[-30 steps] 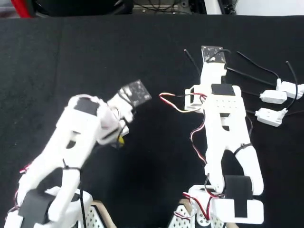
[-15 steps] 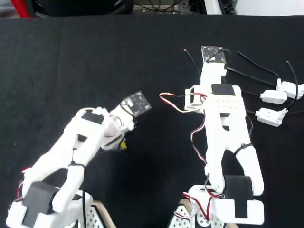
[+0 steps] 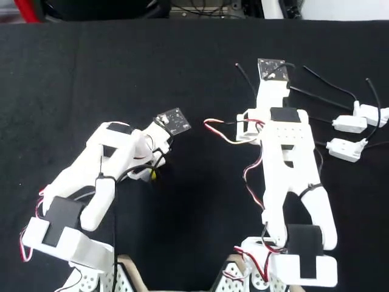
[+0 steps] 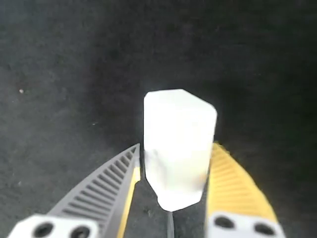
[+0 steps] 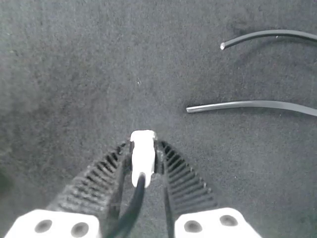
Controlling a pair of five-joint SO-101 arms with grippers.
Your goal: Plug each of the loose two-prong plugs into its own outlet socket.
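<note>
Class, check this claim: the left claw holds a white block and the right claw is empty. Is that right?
No. The right claw is not empty: the right wrist view shows it shut on a small white plug. The left claw is still closing around a white block.

The table (image 3: pixel 91 73) was covered edge to edge in black cloth. Near its right edge lay three white corded connectors (image 3: pixel 349 123) (plug or socket, hard to say), close together, two of them touching. Thin black cords (image 5: pixel 247 104) lay on the cloth, two with loose ends.
</note>
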